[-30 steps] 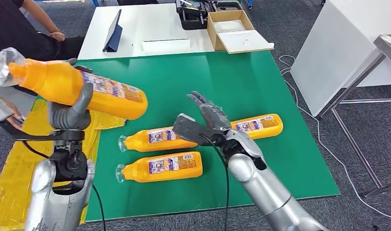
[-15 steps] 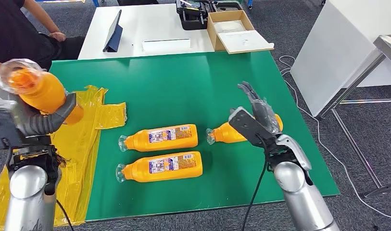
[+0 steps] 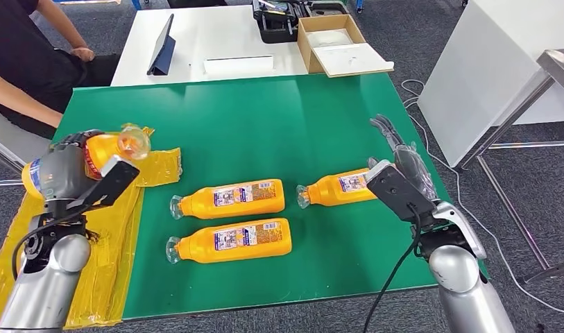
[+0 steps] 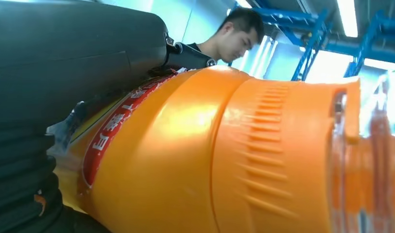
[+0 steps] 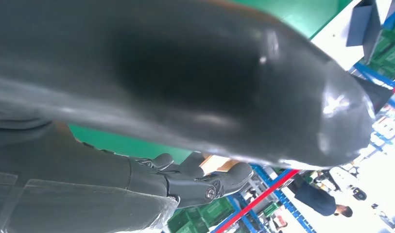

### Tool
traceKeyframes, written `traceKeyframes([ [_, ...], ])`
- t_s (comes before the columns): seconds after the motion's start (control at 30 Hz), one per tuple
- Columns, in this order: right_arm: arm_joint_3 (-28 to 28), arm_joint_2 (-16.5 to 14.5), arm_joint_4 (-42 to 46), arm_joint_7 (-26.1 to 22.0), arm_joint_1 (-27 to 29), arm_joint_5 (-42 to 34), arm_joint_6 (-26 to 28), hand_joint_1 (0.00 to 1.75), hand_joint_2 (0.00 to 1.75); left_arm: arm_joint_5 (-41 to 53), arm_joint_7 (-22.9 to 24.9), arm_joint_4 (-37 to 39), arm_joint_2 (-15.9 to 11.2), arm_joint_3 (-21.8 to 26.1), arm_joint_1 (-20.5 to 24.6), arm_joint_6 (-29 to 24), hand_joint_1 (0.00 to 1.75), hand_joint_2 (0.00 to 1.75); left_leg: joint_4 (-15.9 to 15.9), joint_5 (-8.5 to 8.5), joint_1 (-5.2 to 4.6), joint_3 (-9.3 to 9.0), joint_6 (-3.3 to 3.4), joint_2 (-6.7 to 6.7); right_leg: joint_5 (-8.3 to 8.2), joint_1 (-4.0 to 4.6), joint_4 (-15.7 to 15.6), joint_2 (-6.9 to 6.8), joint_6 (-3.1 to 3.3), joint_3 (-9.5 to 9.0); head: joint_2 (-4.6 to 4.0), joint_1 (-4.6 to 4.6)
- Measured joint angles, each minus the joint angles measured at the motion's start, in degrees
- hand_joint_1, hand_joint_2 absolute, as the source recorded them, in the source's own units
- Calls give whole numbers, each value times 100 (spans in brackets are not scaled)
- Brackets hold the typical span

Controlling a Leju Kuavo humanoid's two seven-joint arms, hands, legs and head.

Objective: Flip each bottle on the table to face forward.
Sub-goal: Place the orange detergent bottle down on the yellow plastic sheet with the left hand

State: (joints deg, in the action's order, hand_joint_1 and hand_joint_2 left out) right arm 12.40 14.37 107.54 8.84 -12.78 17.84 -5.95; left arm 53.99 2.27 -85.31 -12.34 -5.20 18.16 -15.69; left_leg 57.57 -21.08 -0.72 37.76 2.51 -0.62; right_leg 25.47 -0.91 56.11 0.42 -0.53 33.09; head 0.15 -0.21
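The left robot hand (image 3: 67, 177) grips an orange bottle (image 3: 102, 149) over the left edge of the green table (image 3: 279, 118), above a crumpled yellow plastic sheet (image 3: 157, 166) that lies across that edge. The held bottle's clear cap (image 3: 134, 141) points toward the middle of the table; in the left wrist view the bottle's orange shoulder (image 4: 195, 160) and ribbed collar sit against the hand's dark fingers (image 4: 20, 189), with part of a red label visible.

Three more orange bottles lie on their sides in the near half of the table, caps toward the left edge, labels up. The middle bottle (image 3: 230, 198) lies just behind the near bottle (image 3: 234, 240), roughly parallel and close together. The right bottle (image 3: 338, 187) lies near the right edge, its far end hidden behind the right robot hand (image 3: 404, 177).

The right robot hand is open and holds nothing, fingers (image 3: 388, 132) stretched out toward the far right corner, raised over the right bottle's end; it does not touch the bottle.

Beyond the far edge stands a white table (image 3: 202, 41) with a dark tablet (image 3: 162, 47) and an open cardboard box (image 3: 334, 45). A person in black (image 3: 22, 55) sits off the far left corner
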Motion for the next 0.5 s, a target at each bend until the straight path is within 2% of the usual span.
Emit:
traceKeyframes([
  [0.2, 79, 271, 157, -110, -1, -373, -7, 0, 0, 579, 1, 1018, -214, -438, 92, -126, 175, 175, 0, 0, -1, 1, 0, -1, 0, 0, 0, 0, 0, -1, 0, 0],
  [0.43, 236, 404, 292, -217, 2, -547, -76, 0, 0, 771, -25, 1826, -338, -826, 247, -158, 172, 175, 0, 0, -1, 1, 0, -2, 0, 0, 0, 0, 0, -1, 0, 0],
  [0.5, 305, 440, 337, -270, 10, -584, -94, 0, 0, 848, -26, 2112, -352, -949, 322, -169, 85, 87, 0, 0, -1, 1, 0, -2, 0, 0, 0, 0, 0, 0, 0, -1],
])
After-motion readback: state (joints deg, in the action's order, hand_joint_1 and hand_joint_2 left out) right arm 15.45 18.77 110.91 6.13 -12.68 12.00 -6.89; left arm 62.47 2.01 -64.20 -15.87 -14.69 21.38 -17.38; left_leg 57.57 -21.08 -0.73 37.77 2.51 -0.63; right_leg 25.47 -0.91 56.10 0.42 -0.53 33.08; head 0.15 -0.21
